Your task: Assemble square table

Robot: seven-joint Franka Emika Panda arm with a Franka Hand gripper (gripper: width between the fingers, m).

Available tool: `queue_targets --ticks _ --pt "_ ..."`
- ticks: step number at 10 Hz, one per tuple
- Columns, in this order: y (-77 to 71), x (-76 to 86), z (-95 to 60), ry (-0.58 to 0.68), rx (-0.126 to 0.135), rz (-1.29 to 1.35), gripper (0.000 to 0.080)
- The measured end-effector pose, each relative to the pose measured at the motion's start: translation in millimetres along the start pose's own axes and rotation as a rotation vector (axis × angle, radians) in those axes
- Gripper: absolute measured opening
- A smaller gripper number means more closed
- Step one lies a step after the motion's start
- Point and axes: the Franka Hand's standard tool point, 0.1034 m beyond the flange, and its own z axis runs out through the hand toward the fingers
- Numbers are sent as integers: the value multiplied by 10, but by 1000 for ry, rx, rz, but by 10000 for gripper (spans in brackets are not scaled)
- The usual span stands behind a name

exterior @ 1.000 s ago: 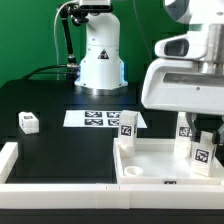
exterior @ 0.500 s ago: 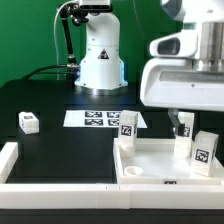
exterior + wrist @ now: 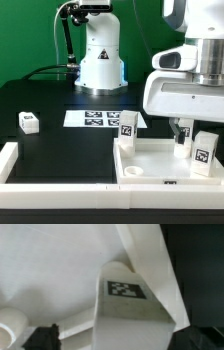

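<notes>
The white square table top [image 3: 150, 160] lies at the exterior view's lower right, with a round socket [image 3: 134, 172] at its near corner. One tagged leg [image 3: 127, 124] stands at its far left corner and another [image 3: 203, 150] at its right side. A loose leg [image 3: 29, 122] lies on the black table at the left. My gripper [image 3: 183, 130] hangs over the top's right side. In the wrist view my gripper [image 3: 125, 339] straddles a tagged leg [image 3: 128, 297]; the dark fingertips [image 3: 45, 336] stand on either side with a gap on one side, so it is open.
The marker board [image 3: 98, 118] lies in the middle of the black table in front of the robot base [image 3: 98, 60]. A low white border wall [image 3: 60, 188] runs along the front and left edges.
My gripper and wrist have come down over the table top's right side. The legs and the top have not moved.
</notes>
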Motion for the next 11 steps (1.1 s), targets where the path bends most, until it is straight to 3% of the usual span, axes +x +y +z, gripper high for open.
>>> queue_targets --ticks 1,2,3,4,6,8,10,11 --pt "-3 -3 3 -1 1 70 622" --pt "-5 -5 4 -1 1 149 445" --pt "-3 -6 6 -1 1 206 445" --pt "5 -2 6 -1 0 264 289" --pt "11 -4 10 -1 -1 390 290" --pt "14 -32 12 17 -13 807 290" --pt "1 39 18 -3 94 1224 290" --pt "2 34 18 -27 109 1321 290"
